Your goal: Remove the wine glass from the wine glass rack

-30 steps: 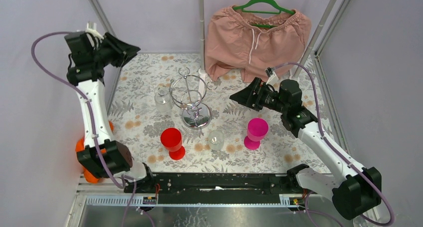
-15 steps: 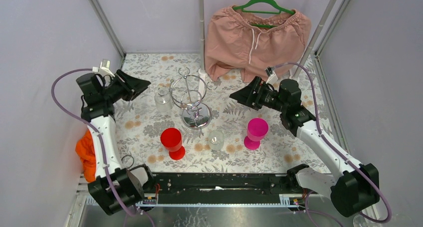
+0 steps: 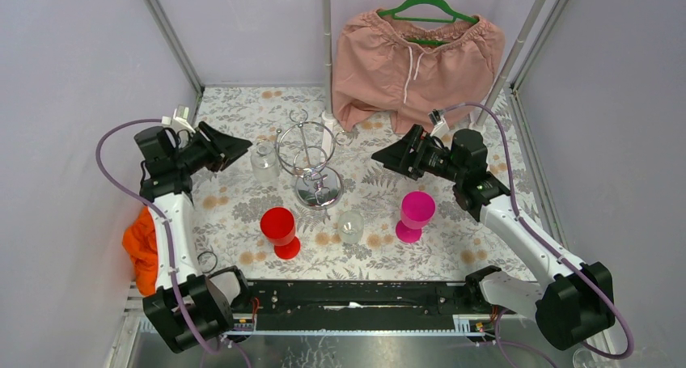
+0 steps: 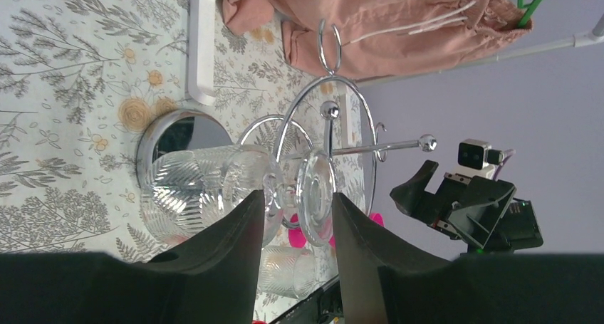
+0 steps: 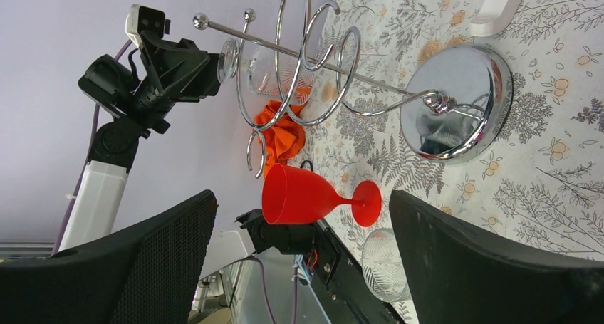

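Observation:
A clear wine glass (image 3: 264, 162) hangs upside down from the left side of the chrome wine glass rack (image 3: 306, 150). My left gripper (image 3: 243, 147) is open, just left of the glass at its height. In the left wrist view the glass (image 4: 206, 196) lies past the fingertips. Its stem and round foot (image 4: 317, 199) show in the gap of the left gripper (image 4: 295, 199), and nothing is gripped. My right gripper (image 3: 382, 156) hangs wide open and empty to the right of the rack. In the right wrist view a red goblet shows beyond the gap of the right gripper (image 5: 303, 203).
A red goblet (image 3: 279, 229), a clear tumbler (image 3: 350, 225) and a pink goblet (image 3: 416, 213) stand on the floral cloth in front of the rack. Pink shorts on a green hanger (image 3: 417, 61) hang at the back. An orange cloth (image 3: 139, 247) lies by the left arm.
My left arm has come down from the back-left corner and swung right, bringing its gripper beside the hanging glass. The right arm has not moved.

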Robot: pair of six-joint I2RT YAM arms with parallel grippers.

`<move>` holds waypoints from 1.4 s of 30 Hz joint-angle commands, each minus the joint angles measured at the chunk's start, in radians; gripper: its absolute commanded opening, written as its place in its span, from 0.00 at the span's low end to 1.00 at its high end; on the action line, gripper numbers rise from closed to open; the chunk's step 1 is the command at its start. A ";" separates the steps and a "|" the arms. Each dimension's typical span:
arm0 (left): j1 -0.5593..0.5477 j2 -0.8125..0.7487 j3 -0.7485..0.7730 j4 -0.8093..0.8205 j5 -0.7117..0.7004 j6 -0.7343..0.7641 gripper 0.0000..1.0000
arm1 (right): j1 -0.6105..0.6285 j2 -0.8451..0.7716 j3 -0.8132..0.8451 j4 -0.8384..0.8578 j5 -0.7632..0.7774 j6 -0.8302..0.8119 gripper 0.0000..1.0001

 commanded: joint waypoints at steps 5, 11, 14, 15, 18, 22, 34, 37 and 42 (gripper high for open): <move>-0.038 -0.041 -0.019 0.044 0.022 -0.004 0.47 | -0.006 0.003 -0.004 0.073 -0.025 0.029 1.00; -0.044 -0.031 -0.024 0.046 0.024 -0.003 0.46 | -0.005 -0.006 0.001 0.064 -0.021 0.027 1.00; -0.050 -0.032 -0.033 0.048 0.029 -0.003 0.46 | -0.005 -0.006 0.002 0.062 -0.019 0.026 1.00; -0.052 -0.033 -0.037 0.050 0.029 -0.006 0.46 | -0.005 -0.006 0.001 0.062 -0.018 0.026 1.00; -0.055 -0.032 -0.051 0.072 0.034 -0.018 0.46 | -0.005 -0.001 -0.007 0.071 -0.018 0.030 1.00; -0.056 -0.032 -0.070 0.113 0.054 -0.051 0.44 | -0.006 0.001 -0.011 0.075 -0.018 0.031 1.00; -0.058 -0.029 -0.084 0.159 0.058 -0.094 0.33 | -0.005 0.011 -0.014 0.086 -0.018 0.035 1.00; -0.057 -0.026 -0.092 0.164 0.060 -0.093 0.32 | -0.005 0.013 -0.014 0.086 -0.018 0.034 1.00; -0.058 -0.022 -0.105 0.169 0.066 -0.093 0.28 | -0.005 0.021 -0.019 0.093 -0.018 0.035 1.00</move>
